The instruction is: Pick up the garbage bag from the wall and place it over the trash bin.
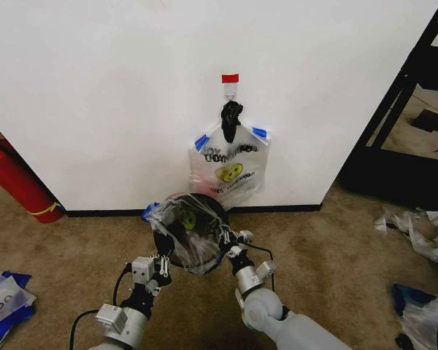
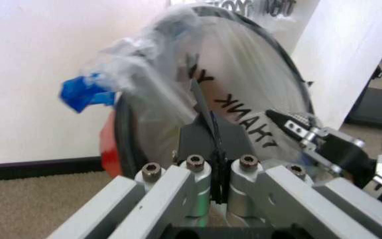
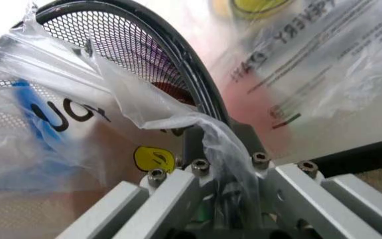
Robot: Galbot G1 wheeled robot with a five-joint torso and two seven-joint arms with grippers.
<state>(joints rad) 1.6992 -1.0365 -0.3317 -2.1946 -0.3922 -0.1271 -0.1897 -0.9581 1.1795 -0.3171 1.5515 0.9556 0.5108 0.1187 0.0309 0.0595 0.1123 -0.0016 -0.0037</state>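
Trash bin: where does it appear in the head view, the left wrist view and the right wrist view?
Head view: the trash bin stands low in the centre, on the carpet before the wall.
Left wrist view: its black rim arcs just beyond the left gripper.
Right wrist view: its black mesh side and rim arc just beyond the right gripper.
Shared landmark: the garbage bag, with black lettering, draped over the rim.

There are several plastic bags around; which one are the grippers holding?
The garbage bag stretched over the trash bin, pinched by the left gripper and right gripper. Another bag hangs on the wall; others lie on the carpet.
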